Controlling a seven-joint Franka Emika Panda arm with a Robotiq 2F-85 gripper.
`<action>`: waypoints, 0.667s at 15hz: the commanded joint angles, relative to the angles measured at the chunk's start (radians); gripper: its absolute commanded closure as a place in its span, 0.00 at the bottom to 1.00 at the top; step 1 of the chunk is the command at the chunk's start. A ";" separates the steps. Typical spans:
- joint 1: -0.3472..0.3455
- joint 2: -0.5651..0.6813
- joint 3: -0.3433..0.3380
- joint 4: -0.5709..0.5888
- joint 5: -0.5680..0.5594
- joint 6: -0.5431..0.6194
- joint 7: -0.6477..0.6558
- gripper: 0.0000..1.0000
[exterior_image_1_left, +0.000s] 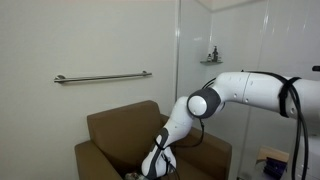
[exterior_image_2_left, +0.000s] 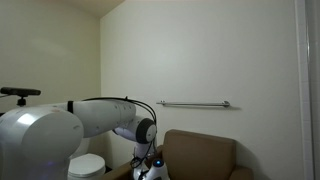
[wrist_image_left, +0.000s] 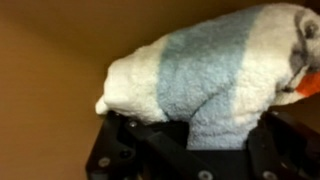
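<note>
One white and grey-blue fluffy cloth bundle (wrist_image_left: 200, 70) fills the wrist view. Its lower fold is caught between the black fingers (wrist_image_left: 125, 150) of the gripper (wrist_image_left: 205, 140), which look drawn in tight on it, though blur hides the exact contact. Most of the bundle bulges out past the fingertips, with a small orange patch (wrist_image_left: 308, 88) at its far edge. In one exterior view the fingers sit low over the seat of a brown cushioned armchair (exterior_image_1_left: 115, 128), well below a metal grab bar (exterior_image_1_left: 100, 77).
</note>
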 joint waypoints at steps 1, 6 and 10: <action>0.058 0.000 -0.033 -0.075 0.096 0.026 -0.008 0.95; 0.056 -0.049 -0.022 -0.217 0.251 0.146 0.070 0.95; 0.052 -0.085 0.012 -0.257 0.387 0.187 0.094 0.95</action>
